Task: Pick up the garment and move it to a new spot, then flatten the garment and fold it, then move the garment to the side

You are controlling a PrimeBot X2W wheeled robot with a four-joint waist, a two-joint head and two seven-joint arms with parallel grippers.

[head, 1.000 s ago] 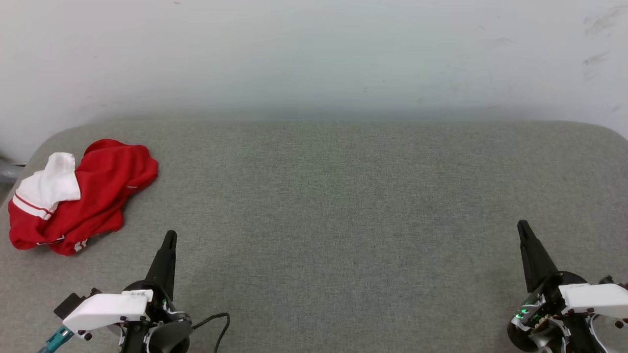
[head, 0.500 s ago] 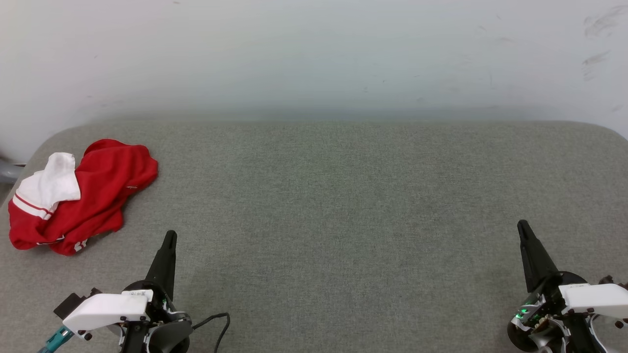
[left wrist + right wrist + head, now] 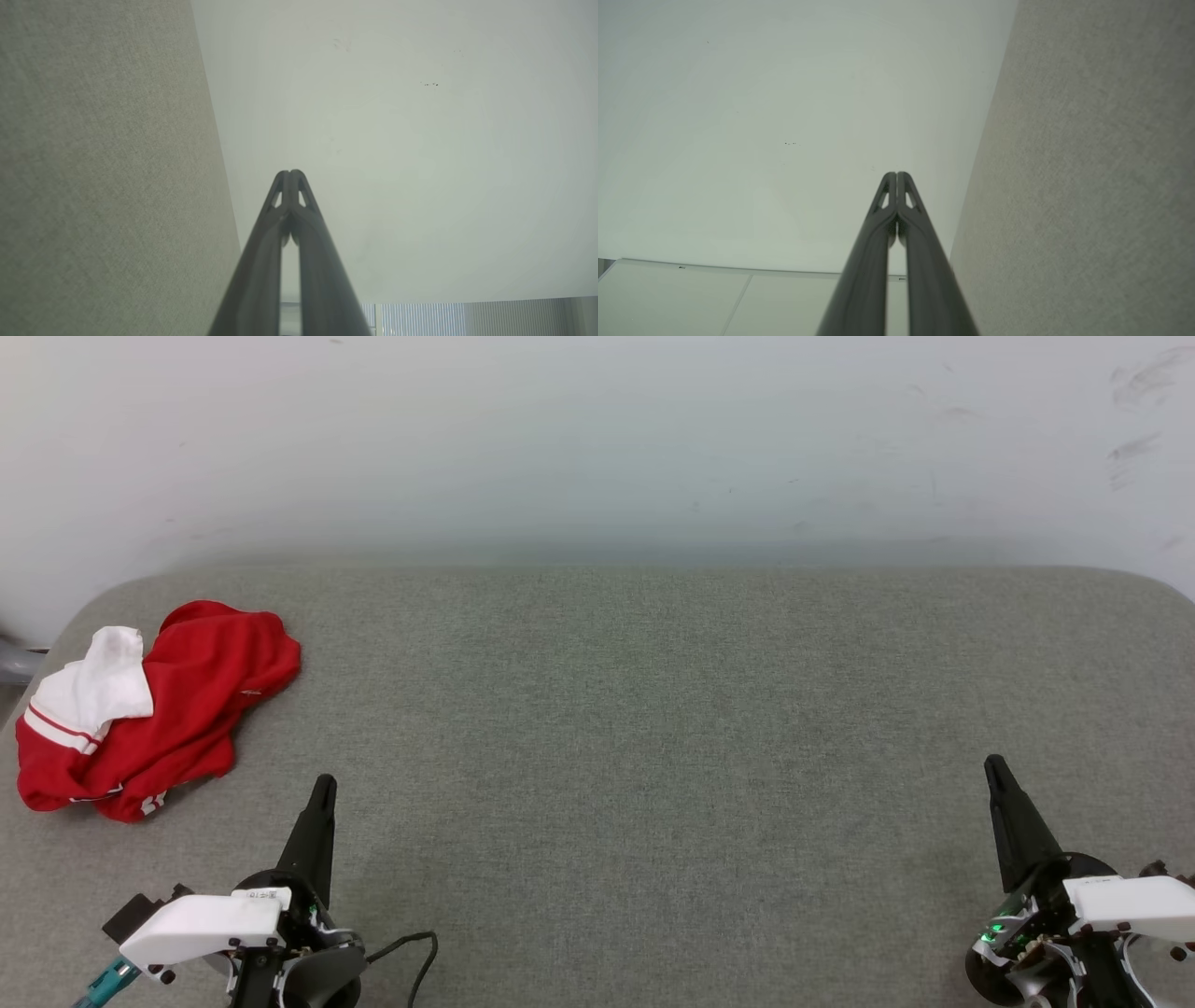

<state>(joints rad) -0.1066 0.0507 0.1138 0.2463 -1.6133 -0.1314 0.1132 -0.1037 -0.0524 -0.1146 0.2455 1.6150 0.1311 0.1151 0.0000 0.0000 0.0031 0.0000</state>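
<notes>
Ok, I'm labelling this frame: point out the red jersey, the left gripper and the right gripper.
red jersey (image 3: 191,695), head view, on its crumpled red body.
left gripper (image 3: 323,786), head view, at its closed fingertips.
right gripper (image 3: 994,765), head view, at its closed fingertips.

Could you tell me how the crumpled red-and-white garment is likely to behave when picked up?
The garment lies crumpled in soft folds, so it will probably hang limp and unfurl when lifted. It looks thin, so likely light. Pushed over the textured grey surface, it may bunch rather than slide.
</notes>
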